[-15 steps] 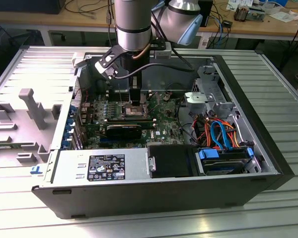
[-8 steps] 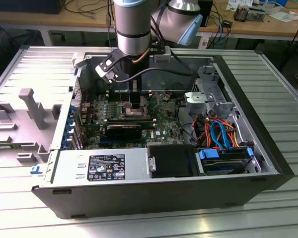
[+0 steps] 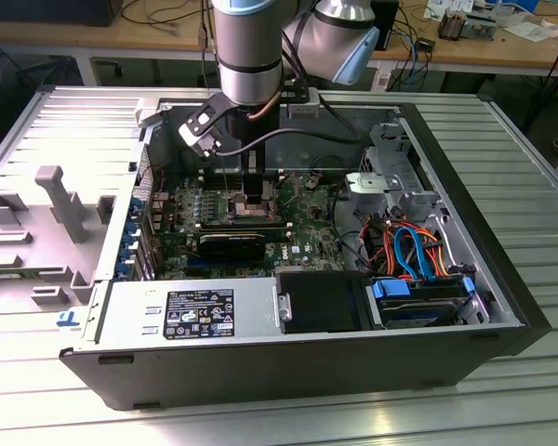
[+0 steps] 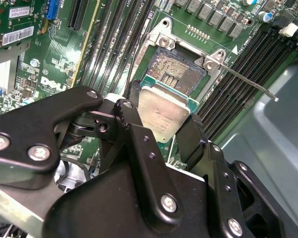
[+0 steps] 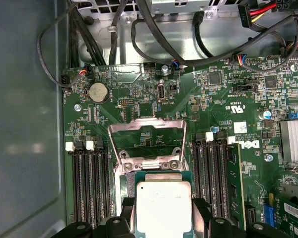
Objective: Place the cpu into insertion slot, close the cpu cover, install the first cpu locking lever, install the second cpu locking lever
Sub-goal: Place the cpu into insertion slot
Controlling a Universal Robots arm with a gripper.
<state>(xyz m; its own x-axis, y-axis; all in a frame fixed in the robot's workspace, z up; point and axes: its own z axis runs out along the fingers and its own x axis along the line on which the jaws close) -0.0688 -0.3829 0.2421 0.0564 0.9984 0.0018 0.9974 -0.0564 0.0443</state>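
My fingers (image 4: 188,136) clamped on chip (image 4: 161,114) edges, holding it just above bare socket (image 4: 176,77); cover (image 5: 146,124) standing open.

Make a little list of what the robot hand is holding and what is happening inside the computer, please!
Holder: gripper, shut on the chip
Held thing: cpu, silver top showing
Socket: insertion slot, open, contacts partly showing, chip not yet seated in it
Lid: cpu cover, flipped up and open
Lock: thin metal lever, sticking out beside the socket, not latched
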